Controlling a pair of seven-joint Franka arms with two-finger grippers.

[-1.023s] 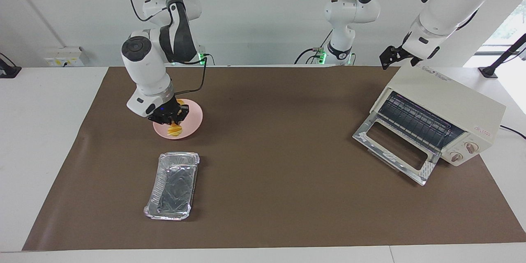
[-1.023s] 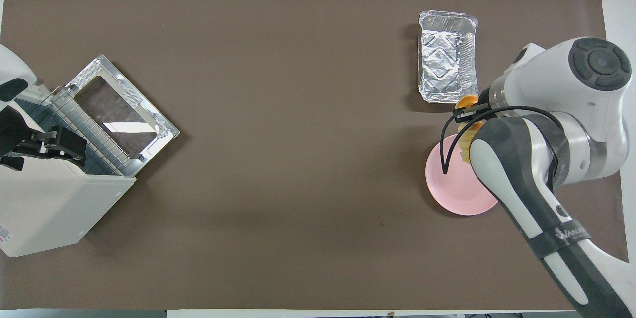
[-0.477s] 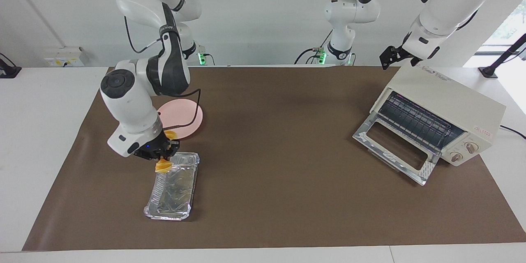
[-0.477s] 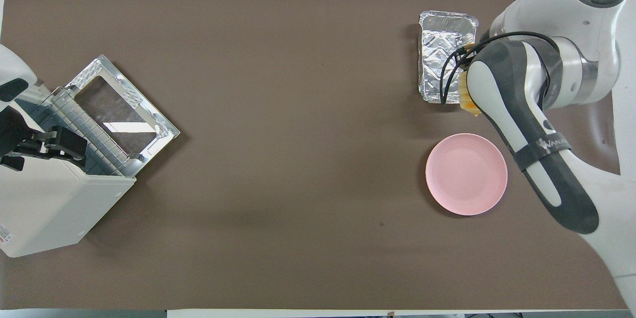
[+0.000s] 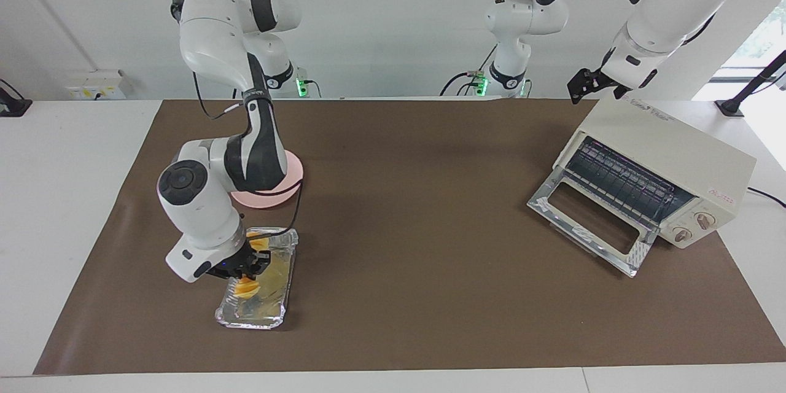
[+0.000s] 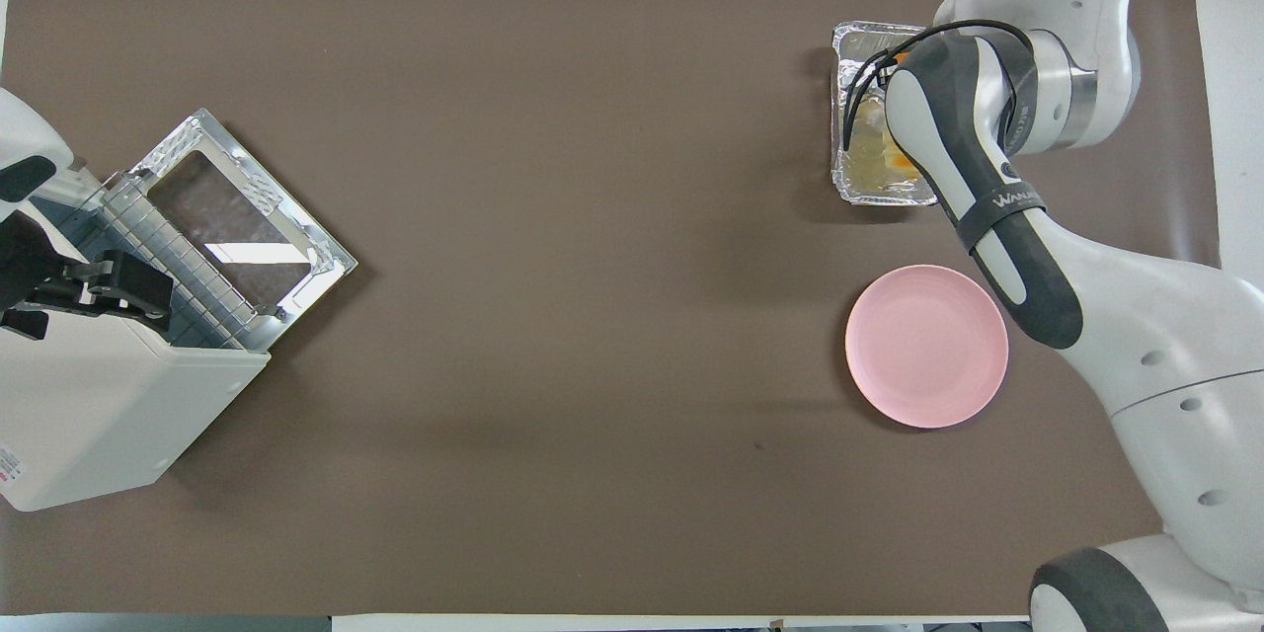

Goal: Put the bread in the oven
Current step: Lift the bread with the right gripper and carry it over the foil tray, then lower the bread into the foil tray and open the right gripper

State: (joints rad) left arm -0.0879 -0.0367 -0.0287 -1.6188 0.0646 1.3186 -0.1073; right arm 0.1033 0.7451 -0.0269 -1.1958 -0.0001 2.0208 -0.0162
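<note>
- Holding, at the right arm's end of the brown table mat (image 5: 430, 295), my right gripper (image 5: 244, 271), clamped on the small ridged yellow-orange bread (image 5: 246, 287), low over the crinkled silver foil tray (image 5: 279, 313); I cannot tell whether the loaf touches the tray floor.
- Boxy cream-white toaster oven (image 5: 669, 150), at the left arm's end, well apart from the bread; its glass-windowed door (image 5: 589, 221) lies folded down, wire rack exposed.
- My left gripper (image 5: 583, 87), fingers spread and empty, waits over the oven's top corner nearest the robots.
- Round pink plate (image 6: 926, 346), bare, nearer to the robots than the tray.
- Risk, larger: the light foil tray could skid or crumple if I press down; cause, thin walls and nothing anchoring it.
- Risk, smaller: the loaf could tip out of my pinch; cause, I seem to grip only its middle.
- View difference: the facing view shows gripper and loaf plainly; in the overhead view my forearm covers them, leaving only an orange sliver (image 6: 901, 161), though the rack's bars read better there.
</note>
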